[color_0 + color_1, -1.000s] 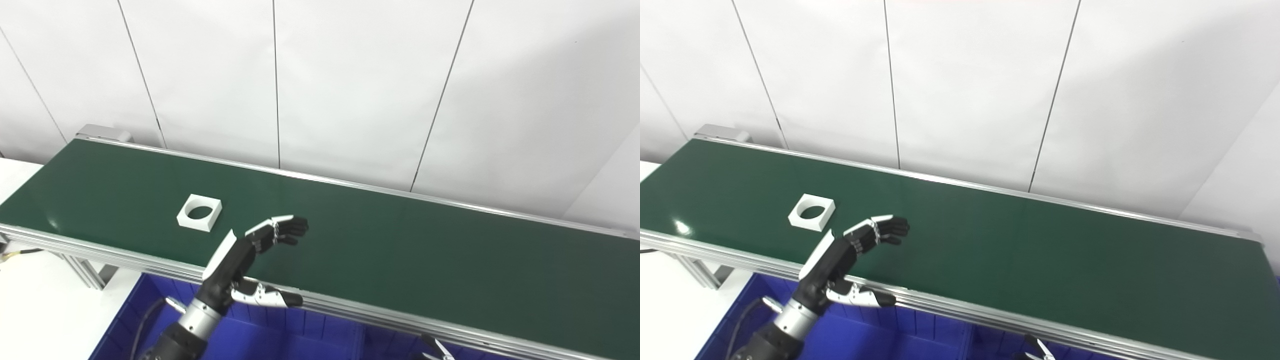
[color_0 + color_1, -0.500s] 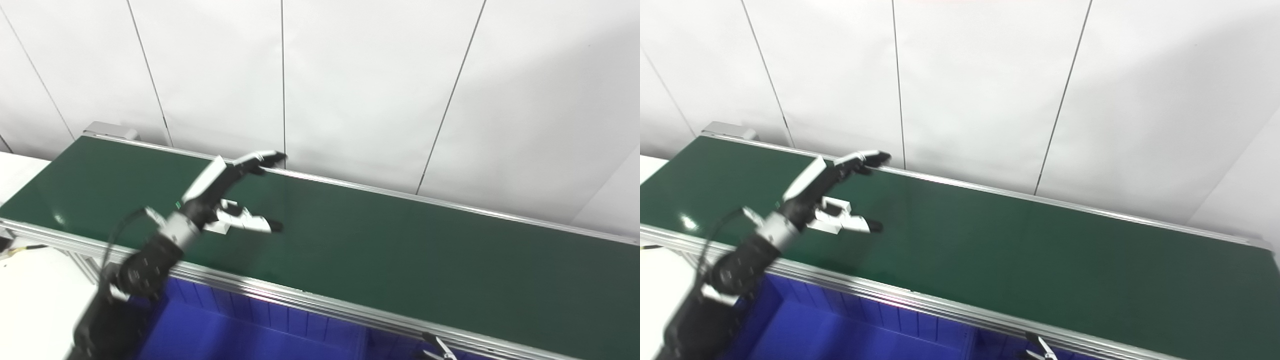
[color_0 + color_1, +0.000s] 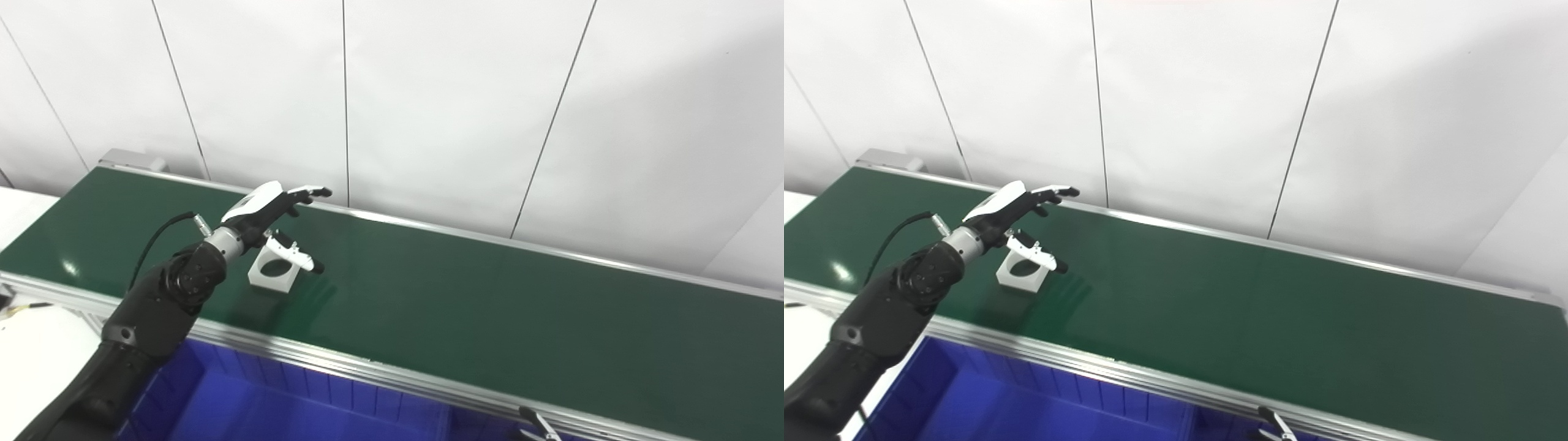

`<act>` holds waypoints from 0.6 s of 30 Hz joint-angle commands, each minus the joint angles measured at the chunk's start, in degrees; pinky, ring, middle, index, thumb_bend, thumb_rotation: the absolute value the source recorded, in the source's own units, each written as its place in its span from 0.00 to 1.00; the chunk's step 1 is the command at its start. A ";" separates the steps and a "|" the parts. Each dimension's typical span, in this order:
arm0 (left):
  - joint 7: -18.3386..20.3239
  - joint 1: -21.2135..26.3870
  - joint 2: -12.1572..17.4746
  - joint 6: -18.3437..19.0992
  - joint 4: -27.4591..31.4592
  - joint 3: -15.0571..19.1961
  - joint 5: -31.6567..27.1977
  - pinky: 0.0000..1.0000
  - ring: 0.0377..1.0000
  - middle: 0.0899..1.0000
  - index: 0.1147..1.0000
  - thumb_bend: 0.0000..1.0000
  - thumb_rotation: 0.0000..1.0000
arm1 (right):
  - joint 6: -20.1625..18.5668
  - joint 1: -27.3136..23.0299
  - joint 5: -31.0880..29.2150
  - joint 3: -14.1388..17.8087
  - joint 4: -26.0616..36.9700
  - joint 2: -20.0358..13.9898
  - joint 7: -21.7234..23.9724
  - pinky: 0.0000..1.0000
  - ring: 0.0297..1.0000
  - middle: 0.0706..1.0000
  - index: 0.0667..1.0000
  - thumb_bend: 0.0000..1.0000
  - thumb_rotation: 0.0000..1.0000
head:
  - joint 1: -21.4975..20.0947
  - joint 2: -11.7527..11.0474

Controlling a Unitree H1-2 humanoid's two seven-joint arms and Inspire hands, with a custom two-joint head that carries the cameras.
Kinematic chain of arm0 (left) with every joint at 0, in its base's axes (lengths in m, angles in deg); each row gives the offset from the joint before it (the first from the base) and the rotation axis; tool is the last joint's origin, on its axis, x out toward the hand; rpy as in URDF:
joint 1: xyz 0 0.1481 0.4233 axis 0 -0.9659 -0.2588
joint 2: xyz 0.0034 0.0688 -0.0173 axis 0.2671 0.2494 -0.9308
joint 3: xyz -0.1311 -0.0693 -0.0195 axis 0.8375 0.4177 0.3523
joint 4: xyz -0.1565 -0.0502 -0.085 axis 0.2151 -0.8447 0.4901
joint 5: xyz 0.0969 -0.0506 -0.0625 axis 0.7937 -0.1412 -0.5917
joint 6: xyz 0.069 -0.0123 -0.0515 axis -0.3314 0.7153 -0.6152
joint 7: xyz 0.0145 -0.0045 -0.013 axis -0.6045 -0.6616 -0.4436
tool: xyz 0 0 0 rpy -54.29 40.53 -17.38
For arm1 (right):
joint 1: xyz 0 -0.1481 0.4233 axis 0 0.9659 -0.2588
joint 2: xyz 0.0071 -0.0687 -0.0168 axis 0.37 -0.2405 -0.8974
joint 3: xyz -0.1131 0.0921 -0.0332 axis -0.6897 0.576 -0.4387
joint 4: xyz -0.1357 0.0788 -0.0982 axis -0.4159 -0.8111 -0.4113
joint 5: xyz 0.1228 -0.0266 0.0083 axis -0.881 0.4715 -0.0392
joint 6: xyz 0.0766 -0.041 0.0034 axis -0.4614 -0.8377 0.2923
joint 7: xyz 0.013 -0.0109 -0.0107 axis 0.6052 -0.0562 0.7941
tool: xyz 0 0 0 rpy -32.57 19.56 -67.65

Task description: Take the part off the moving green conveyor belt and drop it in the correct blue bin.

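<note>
A white square part with a round hole (image 3: 273, 272) lies flat on the green conveyor belt (image 3: 490, 306), left of middle; it also shows in the right eye view (image 3: 1020, 272). My left hand (image 3: 269, 211) is open above the part, fingers stretched toward the far rail and thumb hanging over the part's right side. I cannot tell whether the thumb touches it. A blue bin (image 3: 275, 410) sits below the belt's near edge. Only a sliver of my right hand (image 3: 536, 425) shows at the bottom edge.
An aluminium rail (image 3: 398, 376) runs along the belt's near edge and another along the far edge by the white panelled wall (image 3: 429, 92). A white table surface (image 3: 30, 355) lies at the lower left.
The part has ridden the belt to the right. My left hand rose from the near rail out over the belt and now hovers above the part. The camera shifted a little.
</note>
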 commanded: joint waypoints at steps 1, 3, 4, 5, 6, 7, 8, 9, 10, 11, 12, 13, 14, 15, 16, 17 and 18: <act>-2.05 3.65 2.40 -0.86 -1.12 -1.24 2.65 0.80 0.91 0.94 0.88 0.90 0.20 | 3.36 -0.23 -0.62 -0.01 0.87 0.08 -0.50 0.55 0.68 0.72 0.87 0.74 0.39 | 0.01 0.12; -1.69 4.52 2.70 -0.25 -2.72 -3.03 4.43 0.90 0.95 0.96 0.90 0.93 0.21 | 3.31 -0.16 -0.85 -0.04 0.95 -0.01 -0.21 0.55 0.69 0.73 0.87 0.74 0.39 | 0.01 0.12; -1.61 4.82 2.80 0.08 -3.23 -3.88 5.33 0.93 0.97 0.97 0.90 0.94 0.21 | 3.33 -0.14 -0.82 -0.10 0.99 -0.08 -0.20 0.56 0.69 0.73 0.88 0.74 0.39 | 0.01 0.12; -1.63 4.98 2.85 0.25 -3.50 -4.40 5.84 0.94 0.97 0.97 0.90 0.94 0.21 | 3.36 -0.14 -0.78 -0.15 1.02 -0.13 -0.25 0.56 0.69 0.73 0.88 0.74 0.39 | 0.01 0.12; -2.08 5.26 2.91 0.14 -4.40 -5.40 7.03 0.94 0.97 0.97 0.91 0.95 0.20 | 3.37 -0.12 -0.96 -0.20 1.06 -0.16 -0.27 0.56 0.69 0.73 0.88 0.74 0.39 | 0.01 0.12; -2.40 5.38 2.97 0.03 -4.89 -6.02 7.83 0.94 0.97 0.97 0.91 0.96 0.20 | 3.36 -0.03 -1.08 -0.26 1.18 -0.17 -0.28 0.56 0.69 0.73 0.88 0.74 0.39 | -0.03 0.22; -2.23 5.50 2.93 0.48 -5.47 -6.57 8.41 0.94 0.97 0.97 0.91 0.97 0.20 | 3.35 0.03 -1.10 -0.29 1.30 -0.19 -0.30 0.56 0.69 0.73 0.88 0.74 0.39 | -0.03 0.22; -2.11 5.59 2.90 0.84 -5.85 -6.94 8.72 0.95 0.98 0.98 0.91 0.97 0.20 | 3.35 0.07 -1.09 -0.33 1.38 -0.20 -0.32 0.56 0.69 0.72 0.88 0.74 0.39 | -0.03 0.22; -2.00 5.61 2.88 1.08 -6.35 -7.34 9.01 0.95 0.98 0.98 0.91 0.97 0.20 | 3.35 0.12 -1.17 -0.35 1.44 -0.22 -0.32 0.56 0.69 0.72 0.88 0.74 0.39 | -0.07 0.33; -1.99 5.63 2.88 1.20 -6.74 -7.66 9.19 0.95 0.98 0.98 0.91 0.97 0.20 | 3.38 0.14 -1.24 -0.36 1.46 -0.23 -0.32 0.56 0.69 0.73 0.88 0.73 0.38 | -0.07 0.33; -2.00 5.66 2.93 1.18 -7.08 -7.98 9.33 0.96 0.98 0.98 0.91 0.97 0.19 | 3.40 0.16 -1.33 -0.40 1.46 -0.25 -0.33 0.56 0.69 0.73 0.88 0.73 0.38 | -0.03 0.37; -2.08 5.68 2.95 1.02 -7.61 -8.36 9.63 0.96 0.98 0.99 0.91 0.97 0.19 | 3.43 0.17 -1.35 -0.45 1.46 -0.29 -0.39 0.56 0.69 0.73 0.88 0.73 0.38 | -0.03 0.37; -2.11 5.63 2.96 0.75 -7.98 -8.61 9.74 0.98 0.99 0.98 0.91 0.98 0.18 | 3.43 0.20 -1.65 -0.47 1.49 -0.32 -0.24 0.56 0.69 0.73 0.88 0.73 0.38 | -0.10 0.47; -1.95 5.55 2.94 0.76 -8.17 -8.83 9.78 0.98 0.99 0.98 0.91 0.98 0.17 | 3.43 0.22 -1.87 -0.50 1.53 -0.35 -0.12 0.56 0.69 0.73 0.88 0.73 0.38 | -0.10 0.47; -1.15 5.38 2.88 1.41 -8.11 -9.00 9.62 0.99 0.99 0.98 0.91 0.98 0.16 | 3.40 0.27 -1.75 -0.51 1.67 -0.37 -0.18 0.56 0.69 0.73 0.88 0.73 0.38 | -0.09 0.56; -0.04 5.22 2.84 2.31 -7.89 -9.23 9.42 0.99 1.00 0.99 0.92 0.99 0.16 | 3.38 0.33 -1.69 -0.52 1.82 -0.40 -0.21 0.55 0.69 0.73 0.88 0.73 0.38 | -0.09 0.63; 1.00 5.06 2.85 2.84 -7.69 -9.58 9.29 1.00 1.00 0.99 0.93 1.00 0.18 | 3.34 0.39 -1.51 -0.51 1.97 -0.43 -0.27 0.55 0.69 0.73 0.88 0.73 0.38 | -0.06 0.68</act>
